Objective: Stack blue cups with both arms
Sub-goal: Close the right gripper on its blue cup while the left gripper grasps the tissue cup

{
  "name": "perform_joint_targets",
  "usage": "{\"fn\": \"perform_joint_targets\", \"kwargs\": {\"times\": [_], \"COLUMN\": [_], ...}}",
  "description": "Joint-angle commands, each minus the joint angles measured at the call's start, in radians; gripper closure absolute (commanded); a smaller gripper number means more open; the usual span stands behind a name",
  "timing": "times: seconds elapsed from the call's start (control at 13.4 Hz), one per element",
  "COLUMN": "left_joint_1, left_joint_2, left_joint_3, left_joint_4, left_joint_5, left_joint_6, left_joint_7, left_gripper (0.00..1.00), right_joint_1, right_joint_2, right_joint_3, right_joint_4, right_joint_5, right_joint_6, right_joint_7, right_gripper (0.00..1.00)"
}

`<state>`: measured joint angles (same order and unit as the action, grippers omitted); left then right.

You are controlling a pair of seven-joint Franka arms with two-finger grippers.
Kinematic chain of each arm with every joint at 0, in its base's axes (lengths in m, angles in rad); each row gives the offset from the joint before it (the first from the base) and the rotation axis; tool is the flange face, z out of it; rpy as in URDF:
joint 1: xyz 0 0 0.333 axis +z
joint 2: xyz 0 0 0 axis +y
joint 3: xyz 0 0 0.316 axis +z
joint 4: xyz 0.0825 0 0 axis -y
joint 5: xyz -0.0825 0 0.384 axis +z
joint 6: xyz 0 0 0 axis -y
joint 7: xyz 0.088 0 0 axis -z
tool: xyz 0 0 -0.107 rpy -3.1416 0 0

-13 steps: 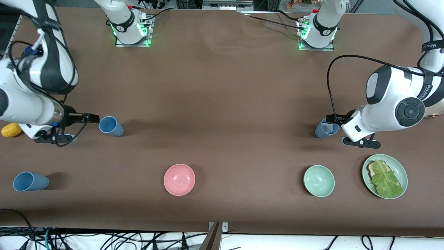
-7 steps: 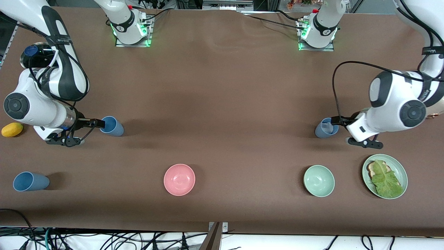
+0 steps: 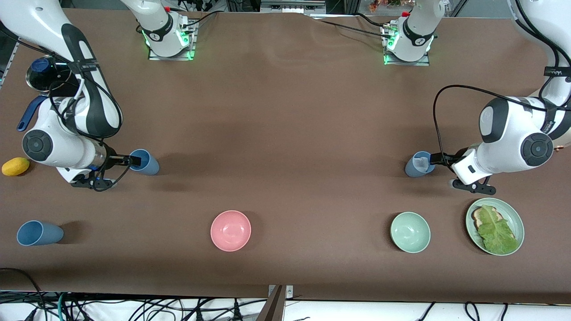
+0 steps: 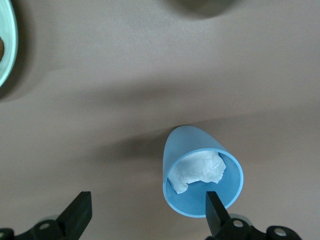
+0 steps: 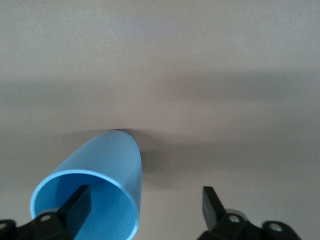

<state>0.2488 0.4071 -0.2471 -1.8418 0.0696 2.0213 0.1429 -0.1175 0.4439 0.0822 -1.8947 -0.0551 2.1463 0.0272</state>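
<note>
Three blue cups stand upright on the brown table. A sky blue cup is at the right arm's end, and my right gripper is open with one finger inside its mouth and the other outside, so the wall lies between them. At the left arm's end, another blue cup holds crumpled white paper. My left gripper is open and still above the cup, with one finger over the mouth's edge. The last blue cup stands alone, nearer the front camera.
A pink bowl, a pale green bowl and a green plate of bread and lettuce line the front. A yellow fruit and a dark pot with a blue handle sit beside the right arm.
Both wrists have come down lower at their cups. The right gripper's finger has slid from beside the cup into its mouth. No cup has moved.
</note>
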Motion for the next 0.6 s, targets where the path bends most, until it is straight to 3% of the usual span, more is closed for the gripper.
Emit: {"fn": "perform_joint_targets", "kwargs": {"times": [0.0,0.07,0.3,0.52], "left_joint_1": [-0.009,-0.017,-0.023,-0.028], "left_joint_2": [-0.008,-0.008,-0.002,-0.002], "left_joint_3": [-0.004,-0.003,-0.004,-0.004], "left_joint_4": [-0.011,-0.011,-0.01,-0.005], "left_joint_5": [-0.001,-0.001,-0.002,-0.002], "left_joint_6": [0.016,0.016,0.019,0.028], "left_joint_7": [0.006,0.004,0.003,0.004], "left_gripper": [0.0,0.0,0.0,0.0], "right_joint_1": [-0.01,-0.008,-0.008,-0.004], "right_joint_2": [-0.002,-0.002,0.001,-0.001], "right_joint_3": [0.004,0.004,0.004,0.007], "right_joint_4": [-0.014,-0.014,-0.004,0.017], "right_joint_5": [-0.014,-0.014,-0.008,-0.006], "right_joint_6": [0.0,-0.008,-0.041,-0.065], "right_joint_7": [0.0,0.0,0.002,-0.001], "right_gripper": [0.5,0.7,1.0,1.0]}}
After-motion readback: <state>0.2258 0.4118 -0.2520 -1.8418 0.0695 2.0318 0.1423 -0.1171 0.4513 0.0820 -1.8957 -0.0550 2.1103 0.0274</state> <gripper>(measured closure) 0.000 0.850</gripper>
